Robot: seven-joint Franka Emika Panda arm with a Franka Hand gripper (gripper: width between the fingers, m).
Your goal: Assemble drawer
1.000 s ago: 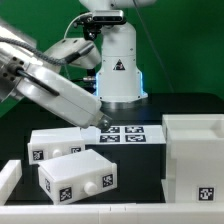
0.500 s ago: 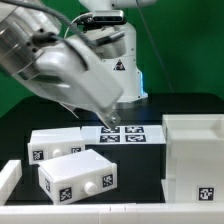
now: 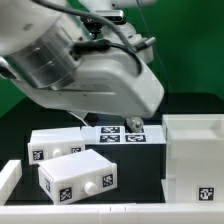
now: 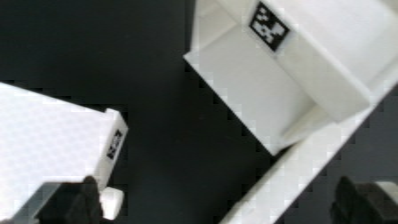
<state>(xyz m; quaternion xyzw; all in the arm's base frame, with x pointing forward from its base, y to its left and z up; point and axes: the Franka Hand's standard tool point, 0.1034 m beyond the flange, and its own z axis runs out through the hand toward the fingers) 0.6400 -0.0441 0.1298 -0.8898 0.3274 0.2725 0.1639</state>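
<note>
The drawer lies in three loose white parts on the black desk [image 3: 140, 172]. The large open-topped casing [image 3: 195, 150] stands at about 4 o'clock in the exterior view, with a small square tag [image 3: 203, 192] low on its near wall. The two smaller trays sit at about 8 o'clock: the rear tray [image 3: 52, 144] and, close in front of it and turned at a slight angle, the front tray [image 3: 80, 178], each showing a tag on a side face. Between the trays and the casing, near 6 o'clock from the picture's middle, the marker board [image 3: 118, 137] lies flat, partly covered by the arm [image 3: 90, 60], whose blurred grey-white bulk fills the upper half from 9 to 2 o'clock. In the wrist view the tool [image 4: 214, 205] is spread wide, its two dark fingers [image 4: 68, 205] far apart with nothing pinched, and it hangs over bare desk between a casing wall and the corner of one tray; which tray cannot be told. A white ledge [image 3: 8, 178] runs along the desk's near edge around 7 o'clock. Behind the desk hangs a plain green backdrop [image 3: 185, 60].
</note>
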